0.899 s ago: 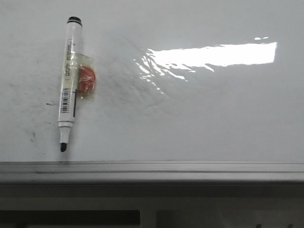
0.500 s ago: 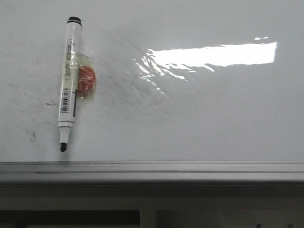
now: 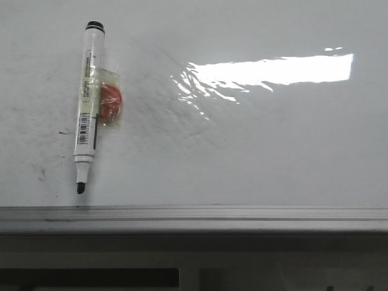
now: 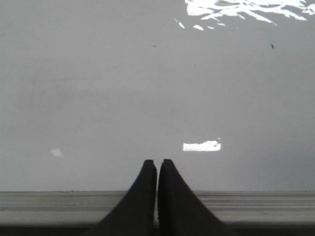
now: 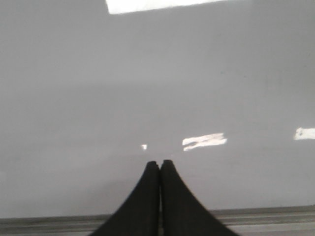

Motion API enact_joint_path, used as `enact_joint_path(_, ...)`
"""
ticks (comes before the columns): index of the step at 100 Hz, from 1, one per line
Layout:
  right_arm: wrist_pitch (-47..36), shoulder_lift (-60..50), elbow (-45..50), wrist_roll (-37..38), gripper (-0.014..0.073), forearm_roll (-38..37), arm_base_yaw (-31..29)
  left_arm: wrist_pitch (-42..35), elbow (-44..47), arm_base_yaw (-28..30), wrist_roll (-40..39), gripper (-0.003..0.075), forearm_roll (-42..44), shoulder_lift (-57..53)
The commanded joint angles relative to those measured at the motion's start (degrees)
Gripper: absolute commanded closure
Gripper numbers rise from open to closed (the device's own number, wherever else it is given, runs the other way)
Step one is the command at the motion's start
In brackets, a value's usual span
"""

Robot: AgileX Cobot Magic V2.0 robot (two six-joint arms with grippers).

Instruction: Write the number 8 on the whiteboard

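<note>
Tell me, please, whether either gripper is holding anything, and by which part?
Nothing is held: left gripper and right gripper are shut empty; the marker lies untouched.

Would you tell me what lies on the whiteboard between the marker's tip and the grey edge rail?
Nothing: in the front view, only bare whiteboard separates the marker tip from the edge rail.

The glossy whiteboard [image 3: 254, 151], edged by a grey rail [image 3: 194, 217] and streaked with window glare [image 3: 267, 71], carries an uncapped black-tipped marker [image 3: 88, 100] lying lengthwise at the left, an orange-red disc [image 3: 110, 101] taped beside its barrel.
</note>
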Motion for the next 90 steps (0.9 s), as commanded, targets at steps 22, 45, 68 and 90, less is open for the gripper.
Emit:
enact_joint_path(22,-2.37,-1.25,0.74,-0.57,0.0658,0.0,-0.35,-5.47,2.28,0.09,-0.19,0.0741,0.3,-1.24)
enact_joint_path(45,-11.04,-1.25,0.74,-0.57,0.0658,0.0,-0.35,-9.58,2.28,0.09,-0.19,0.0741,0.62,-1.24)
enact_joint_path(68,-21.82,-1.25,0.74,-0.45,0.0658,1.18,-0.35,-17.34,2.28,0.22,-0.19,0.0741,0.18,-1.24)
enact_joint_path(90,-28.94,-1.25,0.6,-0.08,0.0658,1.18,-0.35,-21.11,2.28,0.22,-0.41,0.0741,-2.0,-1.24)
